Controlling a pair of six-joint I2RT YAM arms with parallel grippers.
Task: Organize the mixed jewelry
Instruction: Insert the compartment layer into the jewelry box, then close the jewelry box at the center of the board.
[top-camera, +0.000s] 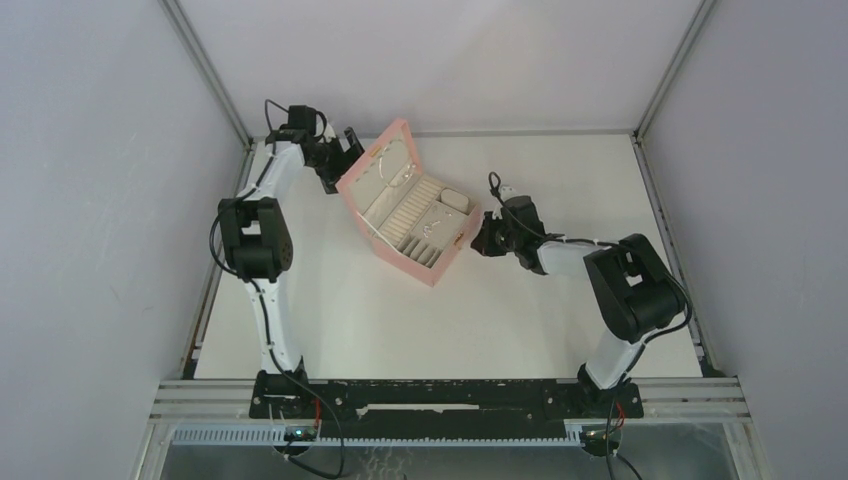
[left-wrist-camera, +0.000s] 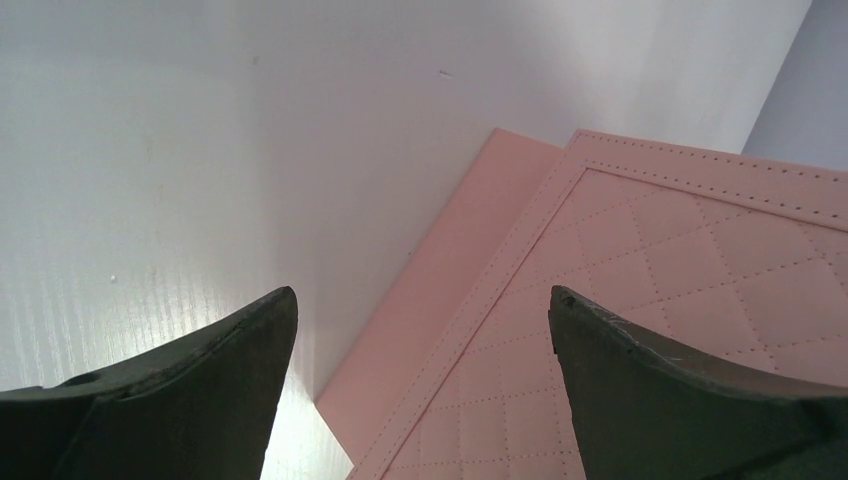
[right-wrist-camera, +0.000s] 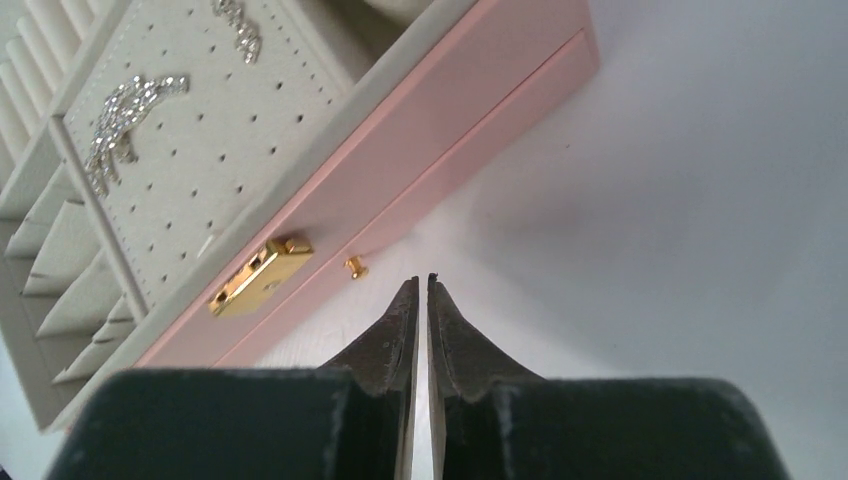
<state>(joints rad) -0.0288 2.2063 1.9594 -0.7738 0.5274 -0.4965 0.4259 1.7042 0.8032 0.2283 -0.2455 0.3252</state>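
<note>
The pink quilted box (top-camera: 420, 268) lies open at mid table with its lid raised. A thin silver chain (top-camera: 395, 178) hangs inside the lid. Small silver pieces (top-camera: 432, 228) rest on the beige lining; in the right wrist view one sparkling piece (right-wrist-camera: 125, 120) and a smaller one (right-wrist-camera: 240, 25) lie on the perforated panel. My left gripper (top-camera: 340, 155) is open and empty behind the lid, whose quilted back (left-wrist-camera: 700, 250) shows at the lower right of the left wrist view. My right gripper (top-camera: 478, 243) is shut and empty on the table just outside the box's front wall (right-wrist-camera: 420, 130); its tips (right-wrist-camera: 422, 282) are near the wall.
A gold latch (right-wrist-camera: 258, 275) and a small gold knob (right-wrist-camera: 356, 266) sit on the box's front wall, just left of my right fingertips. White walls and metal frame rails (top-camera: 440, 131) bound the table at the back and sides.
</note>
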